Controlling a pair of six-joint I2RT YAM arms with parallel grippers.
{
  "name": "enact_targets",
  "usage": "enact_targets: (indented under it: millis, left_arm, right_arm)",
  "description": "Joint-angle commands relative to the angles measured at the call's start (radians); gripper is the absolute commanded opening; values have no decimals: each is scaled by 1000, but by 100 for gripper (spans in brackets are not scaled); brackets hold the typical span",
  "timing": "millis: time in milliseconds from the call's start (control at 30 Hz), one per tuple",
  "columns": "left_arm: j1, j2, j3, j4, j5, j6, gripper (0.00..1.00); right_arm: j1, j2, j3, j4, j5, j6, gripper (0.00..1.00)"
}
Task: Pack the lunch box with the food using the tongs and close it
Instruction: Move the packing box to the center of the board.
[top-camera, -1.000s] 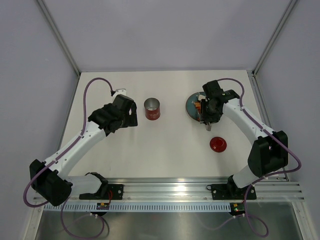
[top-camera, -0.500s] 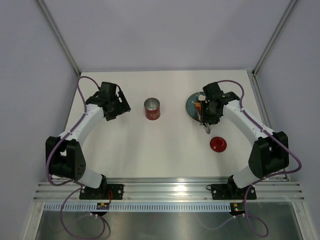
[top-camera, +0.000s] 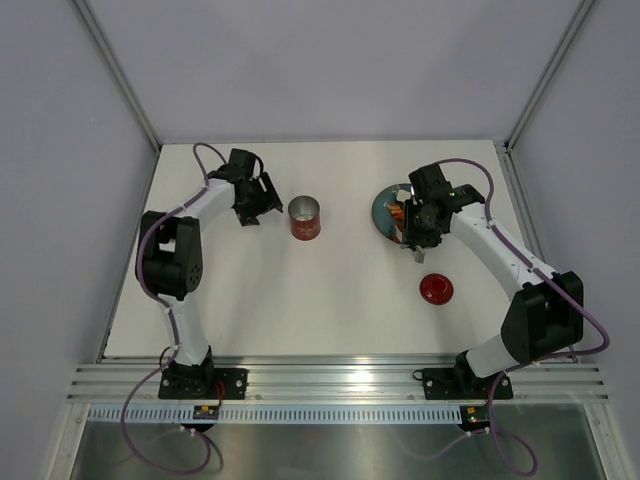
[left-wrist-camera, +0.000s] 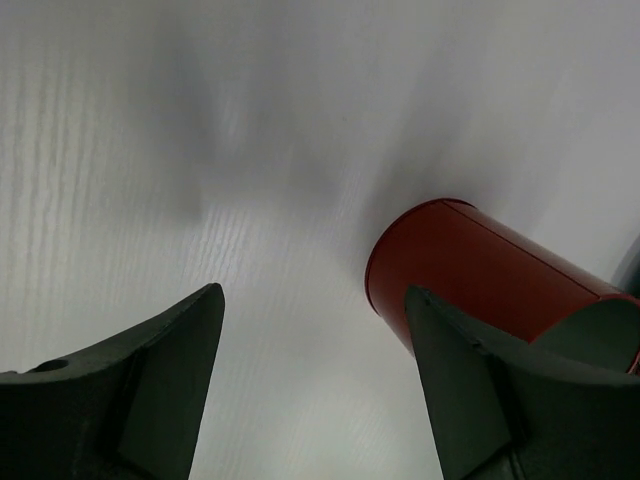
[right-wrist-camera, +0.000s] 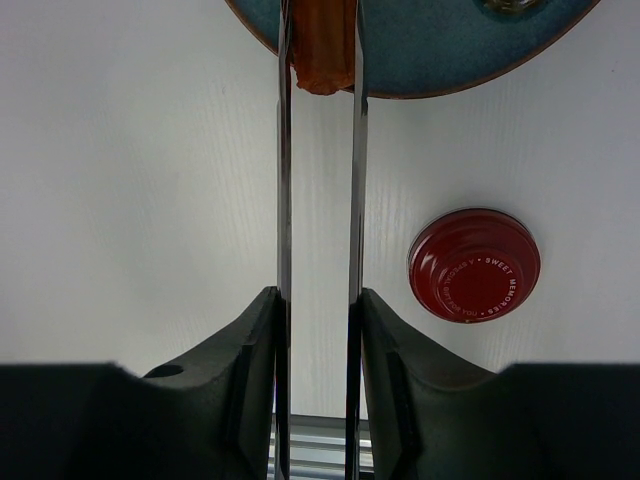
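Lunch box (left-wrist-camera: 470, 275) partly behind left tool (left-wrist-camera: 312, 300), food (right-wrist-camera: 322, 50) cropped, between tongs (right-wrist-camera: 356, 200)

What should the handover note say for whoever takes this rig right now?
Left gripper: open, nothing between its jaws, close beside the lunch box.
Right gripper: shut on the tongs, whose tips pinch a food piece at the edge of the plate.
The lunch box stands upright and open between the two grippers; from above it looks empty. Lid lies on the table near the plate.
Done: tongs picked up, one piece pinched.
Left: carry that piece to the lunch box, move any other pieces, put the lid on.
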Motion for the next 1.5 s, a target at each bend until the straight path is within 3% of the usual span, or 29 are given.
enact_targets:
  millis: [0, 267, 800, 1467]
  left_arm:
    - [-3, 43, 53, 60, 63, -14, 76]
    - [-59, 169, 167, 28, 91, 12, 74]
    - [-191, 181, 147, 57, 134, 19, 73]
    - [-293, 252, 248, 13, 154, 51, 74]
  right_arm:
    - [-3, -47, 5, 6, -9, -5, 10]
    - [-4, -46, 5, 11, -7, -5, 10]
    - [-4, -55, 51, -2, 33, 2, 10]
    - [-3, -65, 131, -18, 56, 15, 10]
